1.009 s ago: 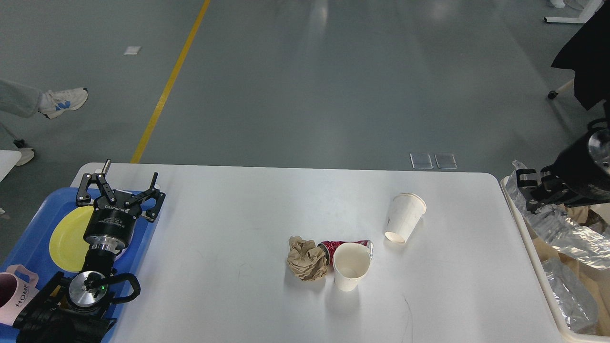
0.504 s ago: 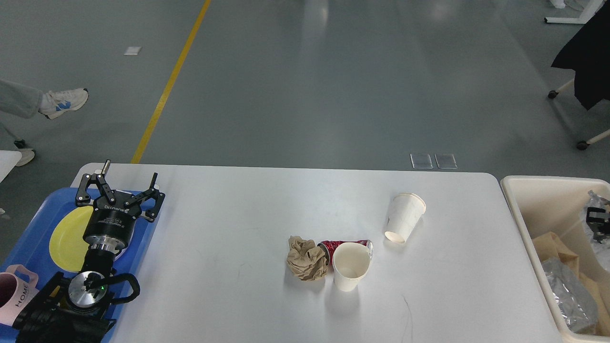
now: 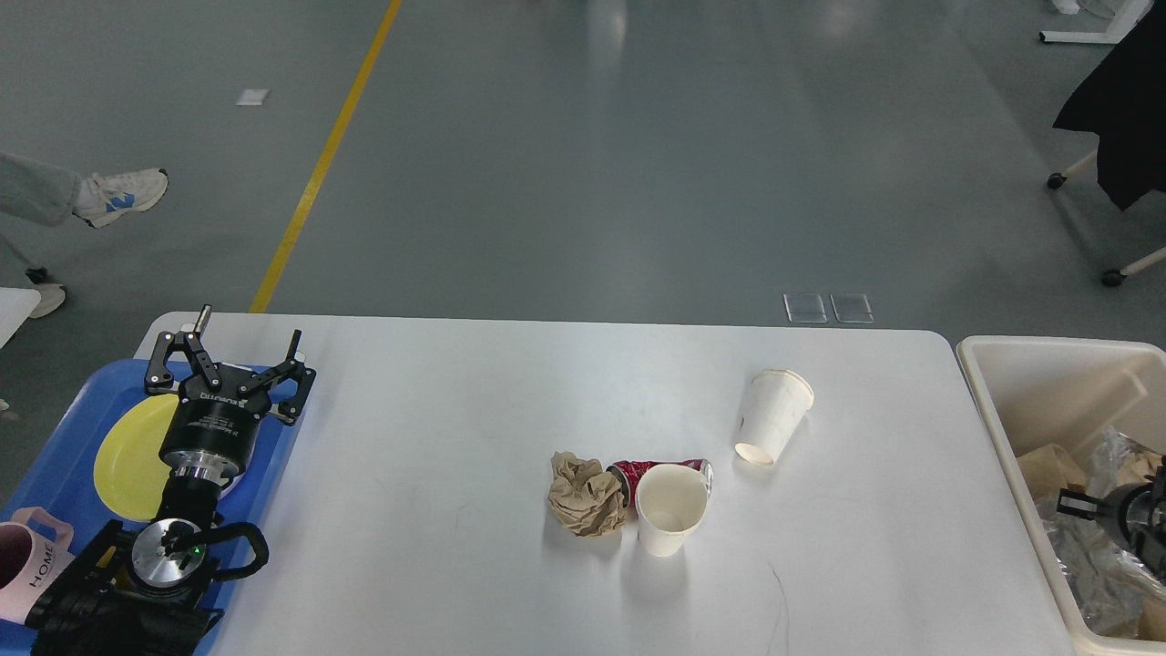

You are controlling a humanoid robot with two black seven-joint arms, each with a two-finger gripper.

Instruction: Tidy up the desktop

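Observation:
The white desktop (image 3: pixel 437 410) holds a crumpled brown paper ball (image 3: pixel 586 495), a crushed red can (image 3: pixel 658 468) behind a white paper cup (image 3: pixel 671 508) with its mouth facing me, and a second white paper cup (image 3: pixel 774 415) lying tilted to the right of them. My left gripper (image 3: pixel 235 353) is open and empty above the far end of the blue tray. My right gripper (image 3: pixel 1073 503) shows only as a small dark part low inside the cream bin, among clear plastic. Its fingers cannot be told apart.
A blue tray (image 3: pixel 55 428) at the left holds a yellow plate (image 3: pixel 127 456) and a pink mug (image 3: pixel 23 565). A cream bin (image 3: pixel 1048 364) at the right holds brown paper and clear plastic wrap (image 3: pixel 1093 565). A person's feet stand on the floor at far left.
My right arm dropped from above the bin to low inside it at the right edge. The clear plastic in the bin shifted. The left arm and desktop items did not move.

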